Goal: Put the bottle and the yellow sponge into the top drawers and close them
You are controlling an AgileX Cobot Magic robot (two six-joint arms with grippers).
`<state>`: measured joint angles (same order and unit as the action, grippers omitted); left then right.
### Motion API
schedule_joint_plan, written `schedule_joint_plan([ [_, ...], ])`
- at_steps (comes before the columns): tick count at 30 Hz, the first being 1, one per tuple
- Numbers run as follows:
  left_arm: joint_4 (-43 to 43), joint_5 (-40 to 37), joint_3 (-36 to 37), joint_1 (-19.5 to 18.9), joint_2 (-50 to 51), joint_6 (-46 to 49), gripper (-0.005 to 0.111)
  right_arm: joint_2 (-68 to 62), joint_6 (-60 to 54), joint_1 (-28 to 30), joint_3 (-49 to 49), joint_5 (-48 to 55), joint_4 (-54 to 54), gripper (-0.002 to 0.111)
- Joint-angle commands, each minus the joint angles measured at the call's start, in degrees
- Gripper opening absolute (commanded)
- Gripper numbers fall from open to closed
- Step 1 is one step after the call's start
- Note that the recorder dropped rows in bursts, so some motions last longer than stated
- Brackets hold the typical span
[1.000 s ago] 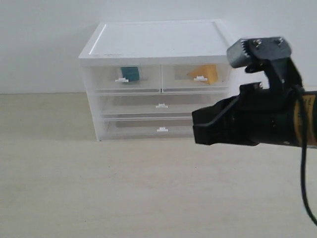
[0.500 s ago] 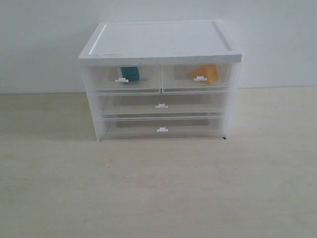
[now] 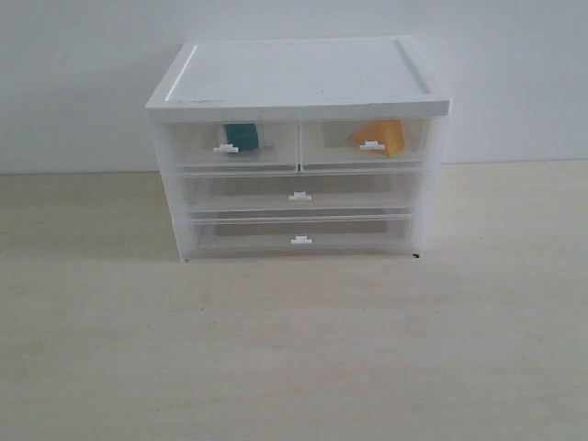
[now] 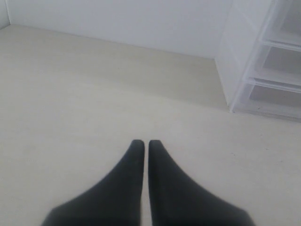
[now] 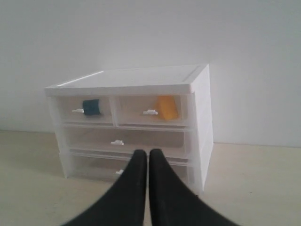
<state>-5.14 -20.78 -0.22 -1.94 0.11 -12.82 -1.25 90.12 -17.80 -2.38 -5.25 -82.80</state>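
Observation:
The white-topped cabinet (image 3: 294,78) stands at the back of the table. Both top drawers are pushed in flush. The left top drawer (image 3: 197,147) holds the bottle (image 3: 243,136), its teal label showing through the plastic. The right top drawer (image 3: 413,142) holds the yellow sponge (image 3: 384,134). Neither arm appears in the exterior view. My left gripper (image 4: 146,142) is shut and empty, over bare table beside the cabinet (image 4: 263,61). My right gripper (image 5: 148,152) is shut and empty, in front of the cabinet (image 5: 141,77), with the bottle (image 5: 91,106) and sponge (image 5: 166,107) seen behind it.
Two wider full-width drawers (image 3: 299,195) (image 3: 300,239) sit shut below the top pair. The light wooden table (image 3: 294,349) spreads in front of the cabinet. A plain white wall rises behind.
The right arm, which filled the right side of the exterior view a second ago, has withdrawn out of that view. The drawers and their contents have not moved.

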Motion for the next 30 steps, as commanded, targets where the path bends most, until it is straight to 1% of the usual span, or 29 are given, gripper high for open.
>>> schedule_joint_plan([
  [1,-0.25,-0.17,0.22,-0.17,-0.11,-0.49,0.004,0.28,-15.05,0.12,0.99,0.36,18.7,0.0],
  [2,-0.25,-0.17,0.22,-0.17,-0.11,-0.49,0.004,0.28,-23.22,0.12,1.12,0.45,30.34,0.0],
  [4,-0.25,-0.17,0.22,-0.17,-0.11,-0.49,0.004,0.28,-38.84,0.01,1.38,-0.53,46.08,0.0],
  [5,-0.25,-0.17,0.22,-0.17,-0.11,-0.49,0.004,0.55,-48.62,0.0,1.84,-1.59,54.13,0.0],
  [6,-0.25,-0.17,0.22,-0.17,-0.11,-0.49,0.004,0.66,-53.99,0.0,2.27,-2.01,61.84,0.0],
  [9,-0.25,-0.17,0.22,-0.17,-0.11,-0.49,0.004,0.66,-70.9,0.0,2.38,-1.92,81.42,0.0],
  [11,-0.25,-0.17,0.22,-0.17,-0.11,-0.49,0.004,0.66,-78.7,0.0,2.38,1.58,88.98,0.0],
  [13,-0.25,-0.17,0.22,-0.17,-0.11,-0.49,0.004,0.66,-83.7,0.0,2.38,3.97,90.98,0.0],
  [20,-0.25,-0.17,0.22,-0.17,-0.11,-0.49,0.004,0.66,-90.56,0.0,2.38,9.16,90.82,0.0],
  [26,-0.25,-0.17,0.22,-0.17,-0.11,-0.49,0.004,0.66,-91.03,0.0,2.38,17.11,88.64,0.0],
  [28,-0.25,-0.17,0.22,-0.17,-0.11,-0.49,0.004,0.66,-91.03,0.51,2.38,19.06,88.27,0.0],
  [30,-0.25,-0.17,0.22,-0.17,-0.11,-0.49,0.004,0.66,-91.05,2.44,2.38,19.99,88.27,0.0],
])
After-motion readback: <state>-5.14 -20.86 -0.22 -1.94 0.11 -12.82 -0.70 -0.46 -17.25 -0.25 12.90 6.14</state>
